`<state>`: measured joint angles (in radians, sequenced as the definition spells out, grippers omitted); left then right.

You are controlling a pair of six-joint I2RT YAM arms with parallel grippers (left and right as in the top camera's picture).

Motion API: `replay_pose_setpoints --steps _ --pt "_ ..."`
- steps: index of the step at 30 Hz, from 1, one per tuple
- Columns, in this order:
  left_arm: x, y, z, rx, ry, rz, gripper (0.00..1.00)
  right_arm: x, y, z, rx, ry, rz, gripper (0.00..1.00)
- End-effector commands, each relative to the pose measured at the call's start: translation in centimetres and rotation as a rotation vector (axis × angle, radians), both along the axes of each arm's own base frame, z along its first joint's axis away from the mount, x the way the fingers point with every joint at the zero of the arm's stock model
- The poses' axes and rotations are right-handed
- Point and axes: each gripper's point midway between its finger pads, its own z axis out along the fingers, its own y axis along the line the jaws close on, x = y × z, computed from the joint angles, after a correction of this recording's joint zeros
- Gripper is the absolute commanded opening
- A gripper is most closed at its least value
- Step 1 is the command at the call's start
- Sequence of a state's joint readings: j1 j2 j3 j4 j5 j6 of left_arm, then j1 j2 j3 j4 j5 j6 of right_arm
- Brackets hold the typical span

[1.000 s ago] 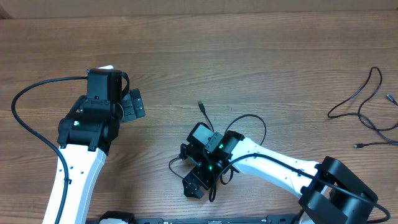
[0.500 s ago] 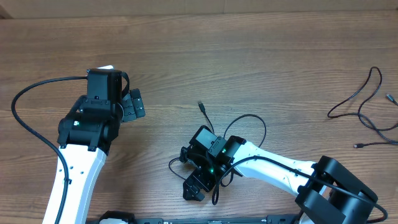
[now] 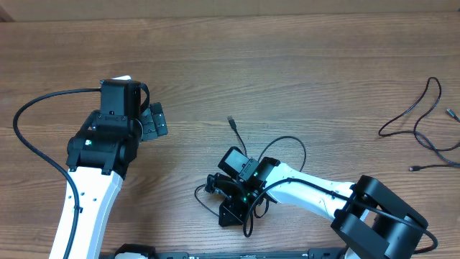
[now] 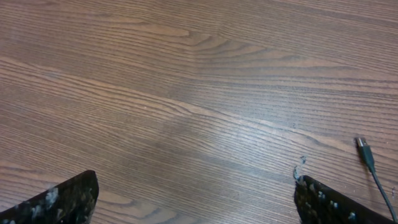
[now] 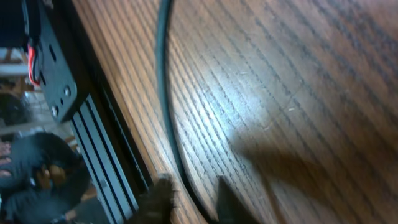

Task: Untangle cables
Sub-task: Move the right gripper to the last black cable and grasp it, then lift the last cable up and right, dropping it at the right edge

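Wood-grain table (image 3: 287,72); blk extrusion rail (image 5: 102,163) at edge.

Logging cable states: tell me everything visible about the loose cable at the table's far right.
The cable is a thin black cord lying slack on the wooden table, in one tall wavy loop. Small plug ends lie beside it. It runs past the picture's right edge. Nothing else touches it.

Even soft light from above, top view crisp, pale sheen across the bench (image 4: 205,127) under the left wrist, right wrist view close and blurred, bright glare patch, dark smeared shadow beneath.
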<state>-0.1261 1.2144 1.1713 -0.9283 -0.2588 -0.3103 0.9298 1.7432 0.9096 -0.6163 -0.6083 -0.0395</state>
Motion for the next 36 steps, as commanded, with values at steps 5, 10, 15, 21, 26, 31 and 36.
replay_pose_setpoints --steps 5,10,15,21,26,31,36 --pt "0.0 0.3 0.7 0.015 -0.019 0.001 1.0 -0.3 0.0 0.0 -0.002 0.019 0.006 0.04" --pt "0.0 0.3 0.7 0.015 -0.019 0.002 1.0 3.0 0.3 0.8 -0.092 -0.041 -0.146 0.04" --pt "0.0 0.3 0.7 0.015 -0.019 0.002 1.0 8.8 -0.5 4.4 -0.18 -0.185 -0.266 0.04" --pt "0.0 0.3 0.7 0.015 -0.019 0.002 1.0 17.4 -2.2 13.4 -0.195 -0.383 -0.445 0.04" --pt "0.0 0.3 0.7 0.015 -0.019 0.002 1.0 24.7 -4.7 23.1 -0.056 -0.544 -0.643 0.04" --pt "0.0 0.3 0.7 0.015 -0.019 0.002 1.0 31.5 -11.2 33.0 0.107 -0.697 -0.941 0.04" --pt "0.0 0.3 0.7 0.015 -0.019 0.002 1.0 35.5 -19.5 38.2 0.198 -0.763 -1.244 0.04"
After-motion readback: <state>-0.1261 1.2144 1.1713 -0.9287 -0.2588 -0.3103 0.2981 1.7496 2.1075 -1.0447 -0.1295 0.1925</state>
